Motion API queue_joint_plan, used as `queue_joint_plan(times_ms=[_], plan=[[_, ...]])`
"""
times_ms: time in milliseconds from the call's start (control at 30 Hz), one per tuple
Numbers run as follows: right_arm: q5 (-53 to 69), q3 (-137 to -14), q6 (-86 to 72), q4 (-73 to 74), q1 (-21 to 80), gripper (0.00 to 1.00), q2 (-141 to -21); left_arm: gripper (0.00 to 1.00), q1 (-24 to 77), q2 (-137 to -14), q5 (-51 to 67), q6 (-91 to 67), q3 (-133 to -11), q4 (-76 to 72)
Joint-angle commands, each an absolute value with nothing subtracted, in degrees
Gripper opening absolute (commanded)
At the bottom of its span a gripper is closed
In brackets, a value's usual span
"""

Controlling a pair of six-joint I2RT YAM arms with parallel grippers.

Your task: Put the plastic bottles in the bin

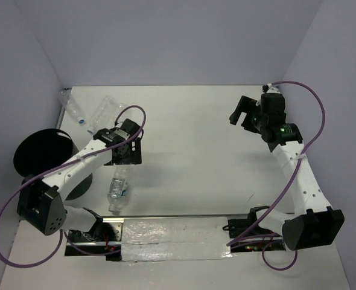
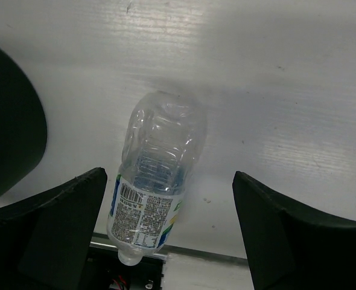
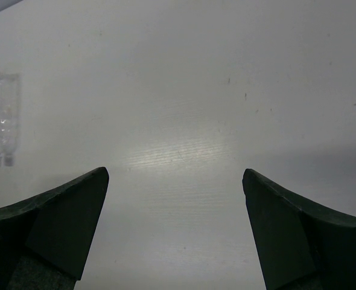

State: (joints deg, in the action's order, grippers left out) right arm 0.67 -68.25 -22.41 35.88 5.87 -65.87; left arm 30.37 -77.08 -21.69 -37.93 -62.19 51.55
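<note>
A clear plastic bottle point(image 2: 157, 175) with a pale label lies on the white table, its neck toward the near edge; the top view shows it as the bottle point(image 1: 117, 190) in front of the left arm. My left gripper point(image 2: 169, 173) hovers over it, open, with the bottle nearer the left finger and neither finger touching it. Three more bottles point(image 1: 72, 109) point(image 1: 104, 112) lie at the back left. The black bin point(image 1: 42, 154) stands left of my left gripper point(image 1: 125, 157). My right gripper point(image 1: 241, 112) point(image 3: 175, 172) is open and empty at the back right.
A silvery taped strip point(image 1: 172, 238) runs along the table's near edge between the arm bases. Purple cables point(image 1: 314, 115) loop off both arms. White walls close in the table on the left, back and right. A bottle point(image 3: 0, 115) shows at the right wrist view's left edge.
</note>
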Motion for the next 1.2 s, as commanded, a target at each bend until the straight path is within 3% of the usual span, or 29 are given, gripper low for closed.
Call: queue_joint_plan(times_ms=[0,700,833,967,1167], plan=[[0.7,-69.5,-21.0,35.0,6.3,1.00,-65.8,0.99,30.5,-80.6,-23.7,-42.1,-62.2,53.6],[0.7,-69.0,-20.5,35.3,6.4,1.00,-66.8,0.99,30.5,-95.7,-26.1,-48.3,-58.7,52.0],[0.6,-69.3,-20.5,35.5,6.4,1.00,-66.8,0.86,30.5,-95.4,-26.3,-48.4,-59.7,52.9],[0.4,-69.3,-20.5,35.6,6.4,1.00,-66.9,0.62,30.5,-92.9,-27.4,-47.3,-63.2,54.3],[0.4,-69.8,-20.6,36.2,6.3,1.00,-66.5,0.54,30.5,-87.6,-28.7,-42.2,-77.6,60.8]])
